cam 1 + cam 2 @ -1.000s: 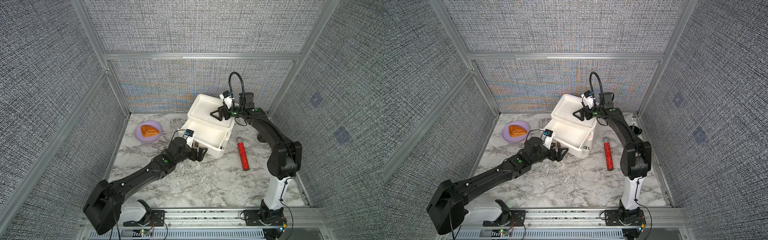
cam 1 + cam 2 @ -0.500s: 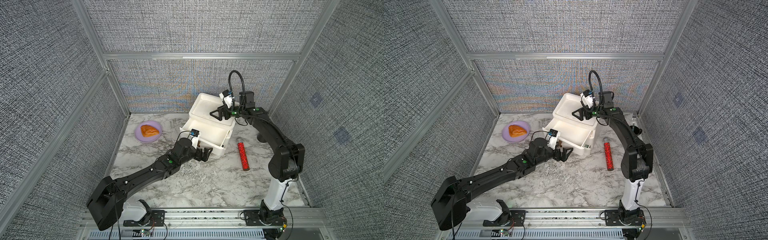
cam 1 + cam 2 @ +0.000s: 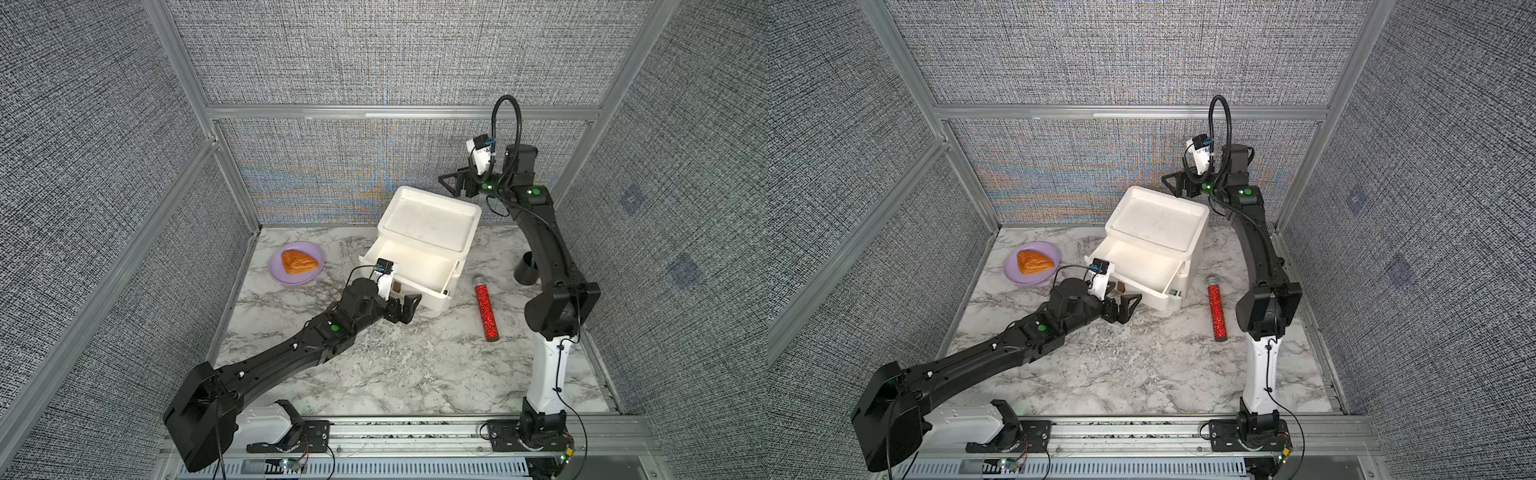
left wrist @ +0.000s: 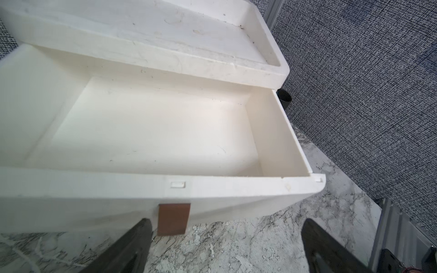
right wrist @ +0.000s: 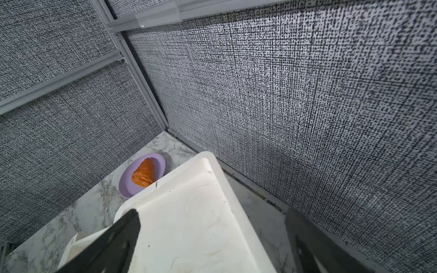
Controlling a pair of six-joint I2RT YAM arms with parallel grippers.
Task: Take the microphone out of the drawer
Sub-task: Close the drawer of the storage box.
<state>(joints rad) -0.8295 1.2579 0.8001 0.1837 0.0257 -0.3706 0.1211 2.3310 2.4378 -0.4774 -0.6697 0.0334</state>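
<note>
Left gripper [image 3: 405, 309], right gripper [image 3: 453, 185] agape — microphone [image 3: 485, 309] [image 3: 1217, 309], seemingly flat, only in both top views.

Left arm [image 3: 291, 357] and right arm [image 3: 540, 245] are black, with green dots [image 3: 333, 328] and white base links [image 3: 548, 374].

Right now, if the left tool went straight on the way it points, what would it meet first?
The left tool, open, faces the drawer, so it would likely meet its white front wall first, just beside the brown handle tab. How far off that wall is, I cannot tell.
</note>
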